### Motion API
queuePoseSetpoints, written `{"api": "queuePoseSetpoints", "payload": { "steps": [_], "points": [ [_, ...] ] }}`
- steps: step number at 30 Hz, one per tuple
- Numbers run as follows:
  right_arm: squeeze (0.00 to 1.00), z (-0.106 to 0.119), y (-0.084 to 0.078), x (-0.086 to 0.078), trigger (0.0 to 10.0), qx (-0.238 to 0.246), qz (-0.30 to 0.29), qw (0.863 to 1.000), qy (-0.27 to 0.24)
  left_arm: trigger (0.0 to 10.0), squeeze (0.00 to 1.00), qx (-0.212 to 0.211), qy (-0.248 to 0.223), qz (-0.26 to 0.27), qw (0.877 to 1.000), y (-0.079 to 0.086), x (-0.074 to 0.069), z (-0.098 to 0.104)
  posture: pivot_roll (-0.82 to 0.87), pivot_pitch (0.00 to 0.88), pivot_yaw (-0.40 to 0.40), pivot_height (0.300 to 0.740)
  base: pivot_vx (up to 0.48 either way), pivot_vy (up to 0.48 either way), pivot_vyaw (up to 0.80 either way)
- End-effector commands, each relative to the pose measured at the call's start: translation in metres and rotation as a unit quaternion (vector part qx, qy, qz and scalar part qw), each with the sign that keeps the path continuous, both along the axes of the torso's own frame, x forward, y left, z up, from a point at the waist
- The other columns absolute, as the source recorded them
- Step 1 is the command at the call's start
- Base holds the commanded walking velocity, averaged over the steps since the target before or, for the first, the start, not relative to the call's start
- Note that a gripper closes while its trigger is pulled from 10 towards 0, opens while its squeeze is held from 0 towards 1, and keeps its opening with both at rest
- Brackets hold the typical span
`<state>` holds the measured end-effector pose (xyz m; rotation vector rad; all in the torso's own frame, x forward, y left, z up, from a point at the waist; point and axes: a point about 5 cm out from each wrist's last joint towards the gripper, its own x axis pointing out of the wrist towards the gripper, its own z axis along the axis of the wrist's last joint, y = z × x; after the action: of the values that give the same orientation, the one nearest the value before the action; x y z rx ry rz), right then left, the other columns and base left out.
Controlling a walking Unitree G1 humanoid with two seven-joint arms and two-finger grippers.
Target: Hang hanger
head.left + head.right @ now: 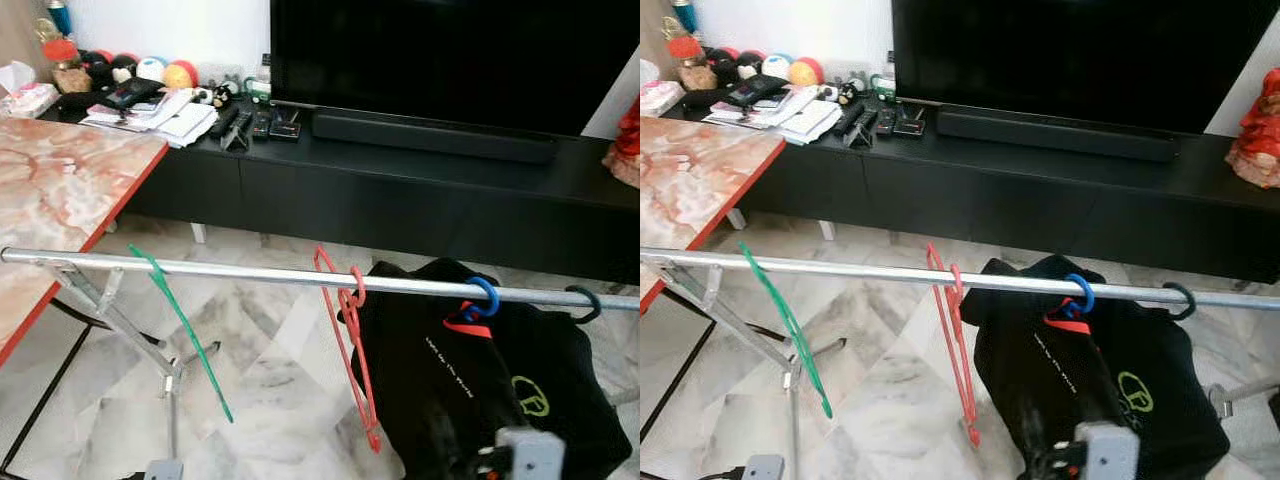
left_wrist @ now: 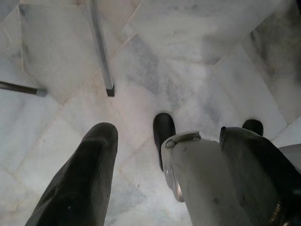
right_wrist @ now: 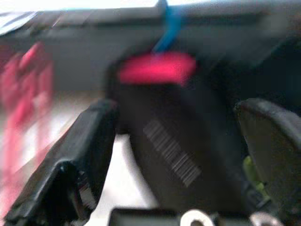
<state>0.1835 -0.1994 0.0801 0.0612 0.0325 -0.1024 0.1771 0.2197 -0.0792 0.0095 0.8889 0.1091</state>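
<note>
The right gripper's (image 3: pixel 176 155) fingers (image 3: pixel 70 174) stand spread apart, grasping nothing, though blur softens them; the left gripper (image 2: pixel 164 165) hangs low toward the marble floor (image 2: pixel 197 61), its fingers likewise parted and empty. Beyond the right fingers, far back, stand the television (image 1: pixel 450 60) and the black cabinet (image 1: pixel 400 190). Above them, closer, runs the steel rail (image 1: pixel 250 272) of the drying rack. Directly ahead of the right fingers hangs a black shirt (image 1: pixel 480 390) on a blue hanger (image 1: pixel 484 297), hooked over the rail. Beside it, toward the left fingers, hang red hangers (image 1: pixel 352 340), then farther along a green hanger (image 1: pixel 180 325), tilted.
</note>
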Motion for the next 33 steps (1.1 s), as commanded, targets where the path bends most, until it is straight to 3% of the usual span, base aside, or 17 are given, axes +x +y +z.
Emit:
{"api": "queuePoseSetpoints", "payload": {
  "steps": [1,4,8,12,16,24,30,33],
  "points": [
    [0.0,0.01,-0.015,0.003,10.0,-0.016,-0.046,0.999,-0.009,10.0,0.0,0.0,0.021,-0.005,1.0,-0.002,-0.009,-0.005,0.01,0.102,-0.076,0.74,0.0,0.0,0.0],
    [0.0,0.013,-0.018,0.009,10.0,-0.035,-0.049,0.998,0.005,10.0,0.0,0.0,0.021,-0.005,1.0,-0.002,-0.009,-0.005,0.01,0.105,-0.082,0.74,0.0,0.0,0.0],
    [0.0,0.011,-0.018,0.02,10.0,-0.013,-0.032,0.999,0.022,10.0,0.0,-0.001,0.02,0.002,1.0,-0.002,-0.009,-0.005,0.02,0.112,-0.088,0.74,0.0,0.0,0.0],
    [0.0,0.004,-0.018,0.029,10.0,-0.007,-0.011,0.995,0.095,10.0,0.0,0.001,0.022,0.004,1.0,-0.001,-0.009,-0.005,0.02,0.119,-0.089,0.74,0.0,0.0,0.0],
    [0.0,0.008,-0.019,0.032,10.0,0.042,0.006,0.994,0.1,10.0,0.0,0.002,0.022,0.006,1.0,0.001,-0.009,-0.005,0.02,0.127,-0.089,0.74,0.0,0.0,0.0],
    [0.0,0.012,-0.039,0.04,10.0,-0.001,0.026,0.991,0.128,10.0,0.0,0.0,0.021,0.007,1.0,0.0,-0.009,-0.005,0.01,0.145,-0.094,0.74,0.0,0.0,0.0],
    [0.0,0.006,-0.045,0.049,10.0,-0.012,0.053,0.985,0.166,10.0,0.0,-0.002,0.019,0.007,1.0,-0.002,-0.009,-0.005,0.02,0.152,-0.093,0.74,0.0,0.0,0.0],
    [0.0,0.002,-0.043,0.053,10.0,-0.003,0.097,0.976,0.194,10.0,0.0,-0.001,0.017,0.009,1.0,-0.001,-0.008,-0.005,0.02,0.16,-0.092,0.74,0.0,0.0,0.0]
  ]
}}
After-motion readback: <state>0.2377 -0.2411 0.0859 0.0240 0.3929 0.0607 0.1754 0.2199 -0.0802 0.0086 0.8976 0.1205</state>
